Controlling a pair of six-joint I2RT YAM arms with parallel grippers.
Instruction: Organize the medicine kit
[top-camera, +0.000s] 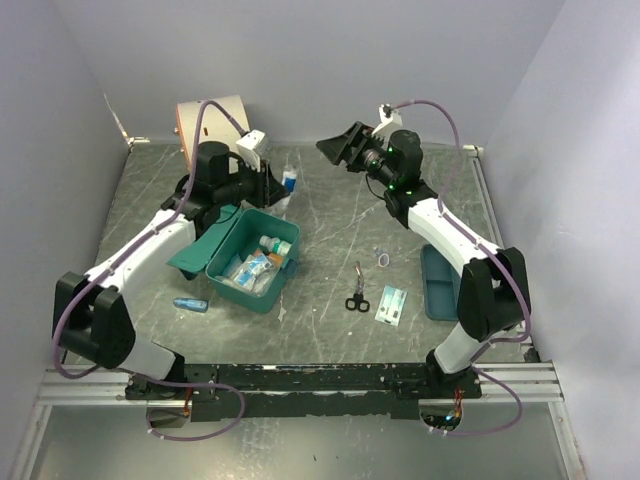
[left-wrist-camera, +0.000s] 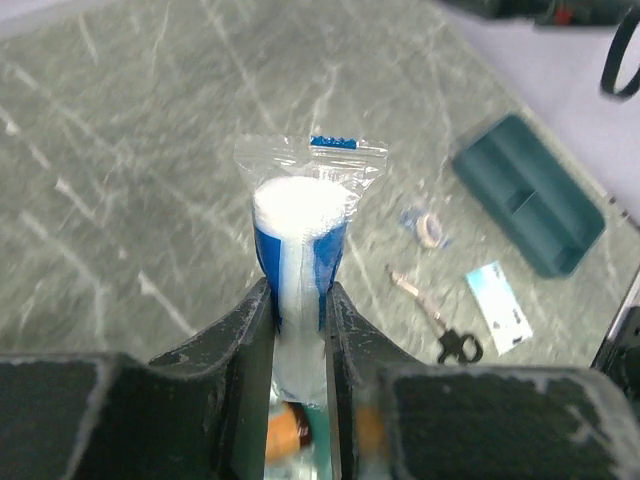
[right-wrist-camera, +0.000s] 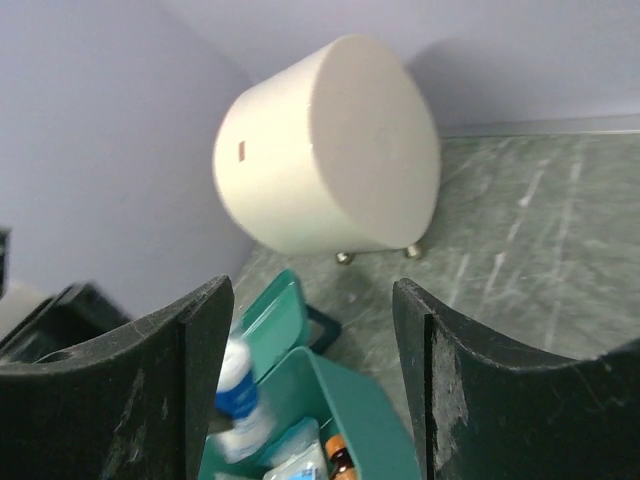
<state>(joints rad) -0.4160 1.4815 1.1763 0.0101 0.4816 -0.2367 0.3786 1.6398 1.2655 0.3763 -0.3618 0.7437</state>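
**Scratched green table, open kit left of centre, a bagged roll held above it**

The table (top-camera: 330, 215) is a grey-green, marble-patterned sheet covered with pale scratches and scuffs. Plain pale lilac-grey walls (top-camera: 330, 60) close it in at the back and on both sides. A metal rail (top-camera: 330, 372) runs along the near edge and carries both arm bases.

The medicine kit (top-camera: 250, 262) sits on the table left of centre. Its lid is thrown open to the left, and small bottles and packets lie inside. A cream drum (top-camera: 212, 120) lies on its side in the far left corner, against the wall; the right wrist view shows its flat end and two small feet (right-wrist-camera: 330, 160).

The left gripper (left-wrist-camera: 300, 300) hangs over the far edge of the kit. Its fingers are narrowed onto a clear zip bag (left-wrist-camera: 300, 215) with a white and blue roll inside, and the bag stands upright between them. The right gripper (right-wrist-camera: 312, 295) is raised above the far middle of the table, pointing left toward the drum. Its fingers are spread wide with nothing between them.

Right of the kit, a pair of black-handled scissors (top-camera: 357, 295) lies flat. A white and blue card (top-camera: 391, 304) is just beside them, and a small ring-shaped item (top-camera: 382, 259) lies a little farther back. A flat dark teal tray (top-camera: 437, 283) rests near the right arm. A small blue tube (top-camera: 190, 304) lies on the near left, just beside the kit.
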